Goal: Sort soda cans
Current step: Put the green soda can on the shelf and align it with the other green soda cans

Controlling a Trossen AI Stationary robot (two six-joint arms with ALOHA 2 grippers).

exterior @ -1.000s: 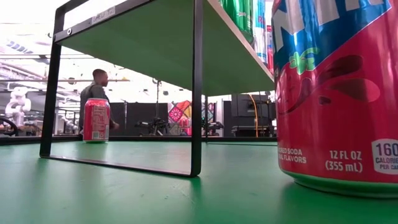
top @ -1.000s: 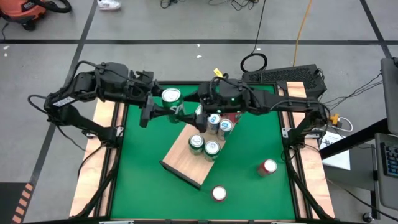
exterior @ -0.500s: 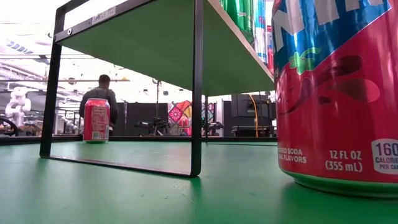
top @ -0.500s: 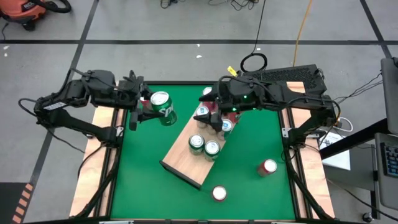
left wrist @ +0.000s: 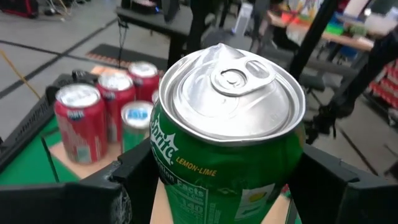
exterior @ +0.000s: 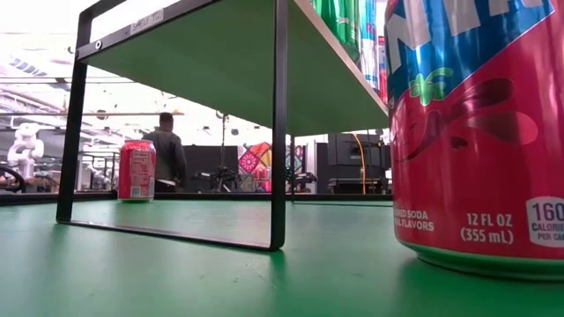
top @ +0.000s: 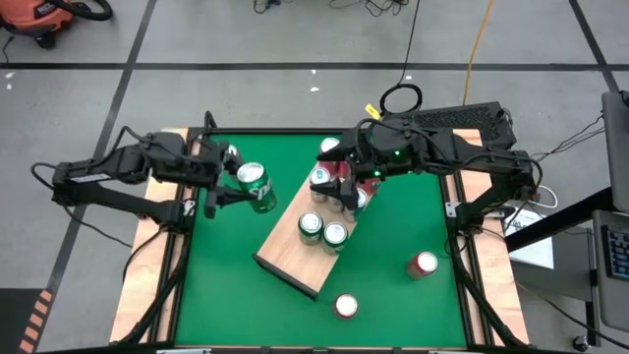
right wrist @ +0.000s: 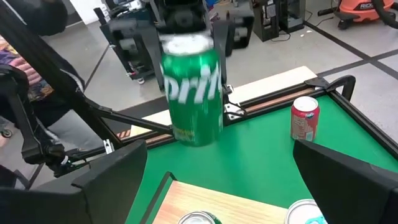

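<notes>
Item: left gripper (top: 234, 185), hovering over the left part of the green table (top: 393, 305), its fingers clamping a green lemon-lime can (top: 255, 186) by the sides and carrying it clear of the mat, silver top showing. Item: right gripper (top: 339, 189), hanging above the far end of the light wooden board (top: 295, 265), fingers spread wide and gripping nothing. Item: cluster of cans (top: 332, 187) standing on that far end, partly under the right gripper. Item: two green-topped cans (top: 322, 229) standing side by side mid-board. Item: two red cans (top: 423, 264) (top: 345, 306) standing apart on the mat, right of the board. Item: a person (exterior: 166, 151) standing in the room beyond.
</notes>
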